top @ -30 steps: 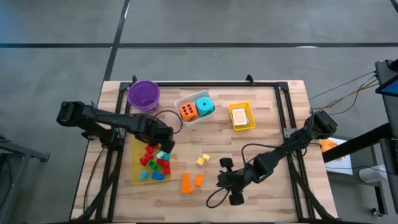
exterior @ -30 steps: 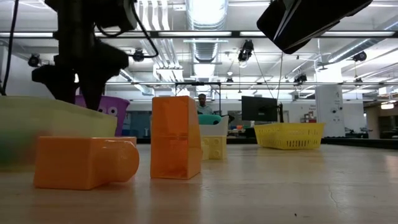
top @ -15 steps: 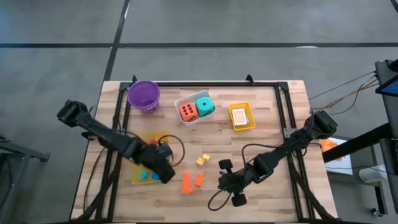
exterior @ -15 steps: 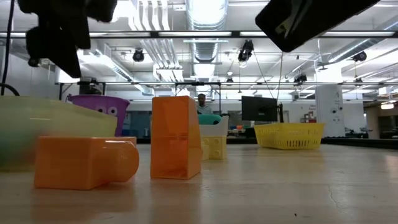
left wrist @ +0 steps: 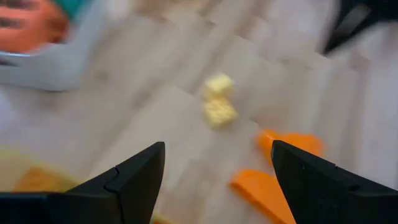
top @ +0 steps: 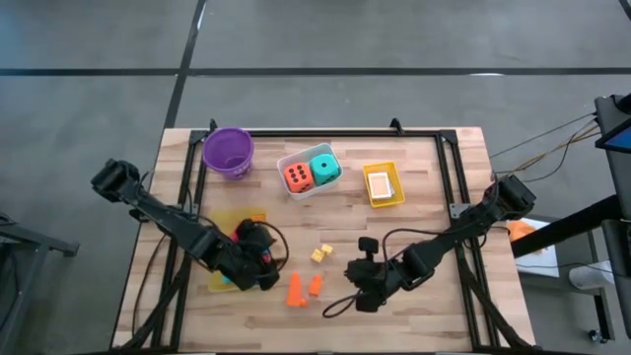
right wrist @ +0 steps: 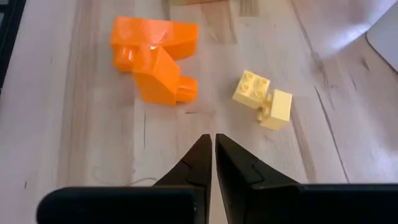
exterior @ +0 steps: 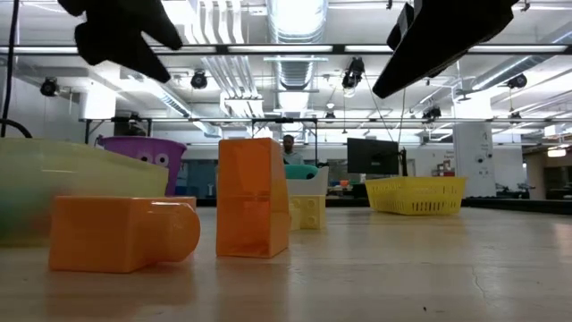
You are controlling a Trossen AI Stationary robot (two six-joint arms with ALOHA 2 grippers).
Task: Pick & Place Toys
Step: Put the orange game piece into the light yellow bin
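Note:
Two orange blocks (top: pixel 304 288) lie near the table's front edge, one flat (exterior: pixel 121 234) and one upright (exterior: pixel 253 199). Two yellow blocks (top: pixel 320 253) rest on the wood just behind them. My left gripper (top: pixel 268 272) hangs open above the right end of the yellow tray (top: pixel 219 281), slanting down toward these blocks (left wrist: pixel 217 107), with nothing between its fingers (left wrist: pixel 217 149). My right gripper (top: pixel 349 280) hovers shut to the right of the orange blocks (right wrist: pixel 152 56), pointing at them with nothing held (right wrist: pixel 214 142). The toys in the yellow tray are mostly hidden under my left arm.
At the back stand a purple bowl (top: pixel 228 150), a white tray (top: pixel 292 158) with an orange and a teal die, and a small yellow tray (top: pixel 396 197) holding a card. Bare wood lies along the front right of the table.
My left gripper has left the yellow tray, rising and swinging toward the table's near edge and the orange blocks, rolling as it went; it stayed open. My right gripper has rolled in place, still shut. The blocks on the table have not moved.

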